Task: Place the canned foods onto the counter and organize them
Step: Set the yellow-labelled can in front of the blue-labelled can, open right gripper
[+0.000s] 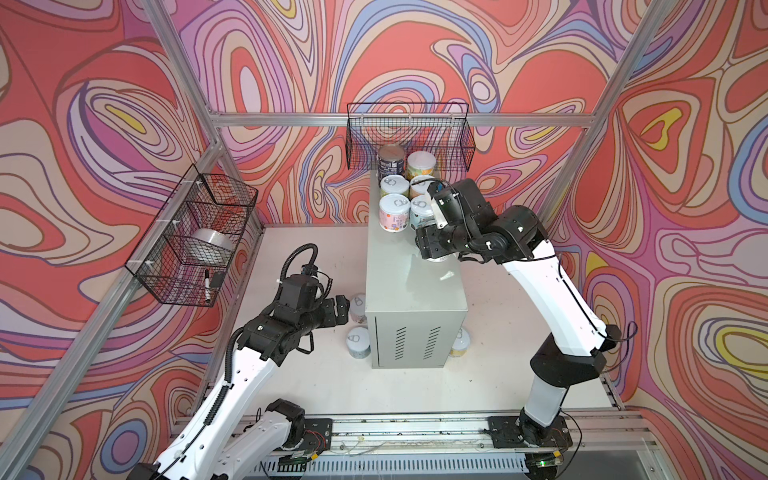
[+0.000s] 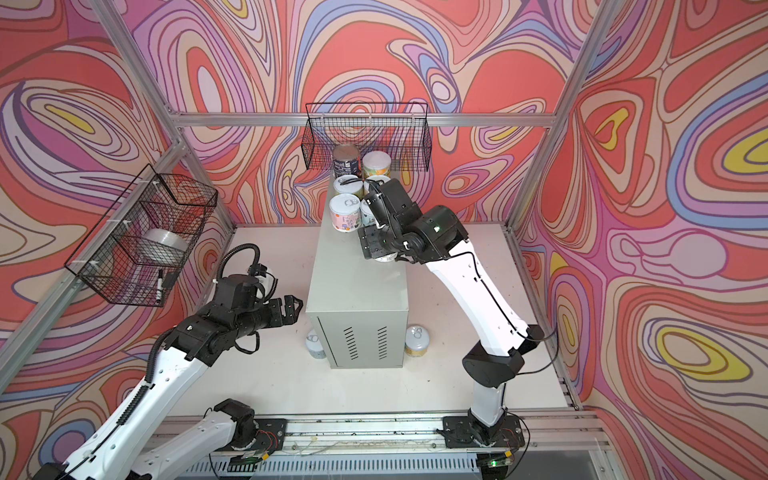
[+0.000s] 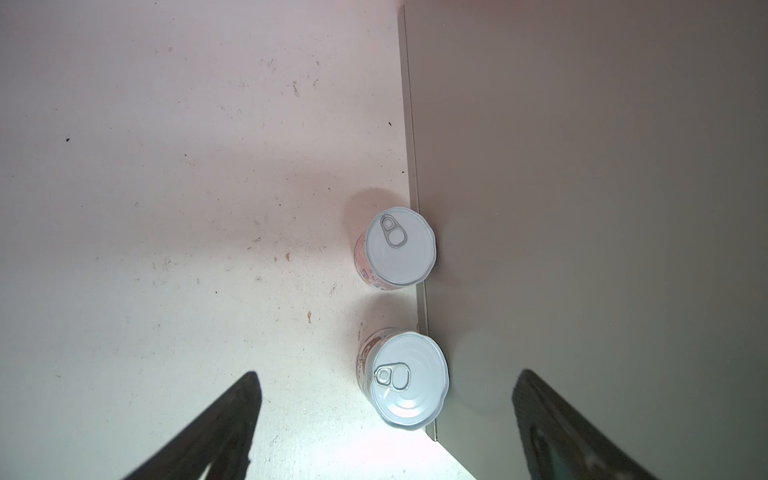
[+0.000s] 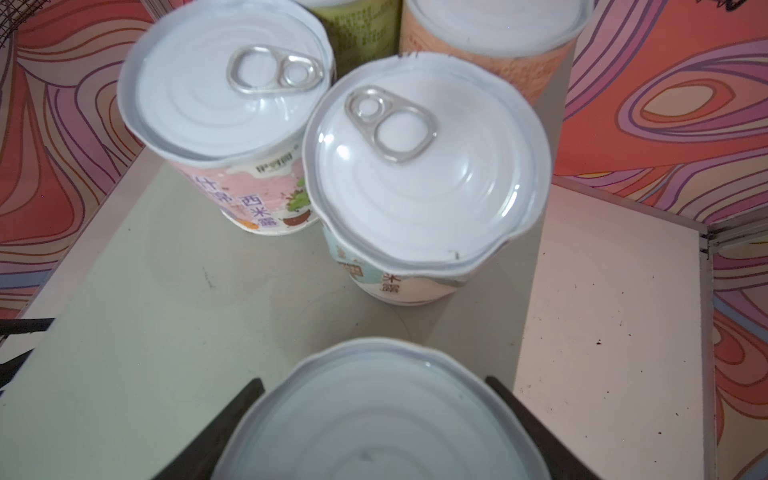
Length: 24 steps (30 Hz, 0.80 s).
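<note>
The counter (image 1: 411,282) (image 2: 353,282) is a tall grey cabinet in both top views. Several canned foods stand in two rows at its far end, among them a dark navy tin (image 1: 390,162) and a pink tin (image 1: 394,214) (image 4: 224,104). My right gripper (image 1: 432,249) (image 4: 374,379) is low over the counter top. Its fingers flank one more can (image 4: 382,415) with a slim gap, so it is open. My left gripper (image 1: 343,309) (image 3: 386,376) hangs open above two cans (image 3: 397,247) (image 3: 405,380) that stand on the tabletop against the cabinet's side. A further can (image 1: 460,343) stands on the cabinet's right.
A black wire basket (image 1: 409,137) hangs on the back wall just above the rear tins. Another wire basket (image 1: 195,232) on the left wall holds a silver tape roll (image 1: 212,249) and a marker (image 1: 206,284). White tabletop (image 1: 299,374) surrounds the cabinet.
</note>
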Tool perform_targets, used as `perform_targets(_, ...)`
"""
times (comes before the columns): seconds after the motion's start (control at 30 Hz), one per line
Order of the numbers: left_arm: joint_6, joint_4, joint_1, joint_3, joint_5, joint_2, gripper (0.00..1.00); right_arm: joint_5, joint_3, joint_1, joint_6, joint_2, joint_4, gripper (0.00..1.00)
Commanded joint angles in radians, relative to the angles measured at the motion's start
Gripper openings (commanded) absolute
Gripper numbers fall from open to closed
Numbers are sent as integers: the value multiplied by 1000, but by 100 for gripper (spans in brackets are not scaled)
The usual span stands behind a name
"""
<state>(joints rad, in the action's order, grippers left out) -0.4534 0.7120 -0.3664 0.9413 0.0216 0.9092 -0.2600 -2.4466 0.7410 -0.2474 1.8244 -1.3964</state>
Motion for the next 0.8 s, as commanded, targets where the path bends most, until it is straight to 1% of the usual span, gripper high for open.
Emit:
perform_targets(0.0, -4, -14, 4, -6, -19, -19, 96, 15, -25, 6, 3, 6, 28, 89)
perform_targets(0.17, -5, -26, 4, -16, -24, -24, 96, 19, -44, 6, 5, -20, 63, 94)
perform_targets(0.27, -1, -26, 4, -9, -21, -19, 96, 61, -39, 6, 13, -77, 114, 94)
perform_targets(0.4, 1, -32, 3, -6, -27, -26, 96, 95, 38, 6, -2, -172, 210, 94)
perform_targets(0.53, 0, -38, 4, -8, -32, -29, 96, 59, 94, 6, -11, -240, 224, 93)
perform_targets(0.6, 0, -40, 3, -6, -29, -23, 96, 55, 125, 6, -9, -266, 212, 91)
perform_targets(0.73, -1, -44, 4, -4, -28, -15, 96, 86, 273, 5, -26, -346, 255, 74)
perform_targets(0.77, 0, -44, 4, -3, -25, -14, 96, 86, 300, 5, -31, -361, 261, 72)
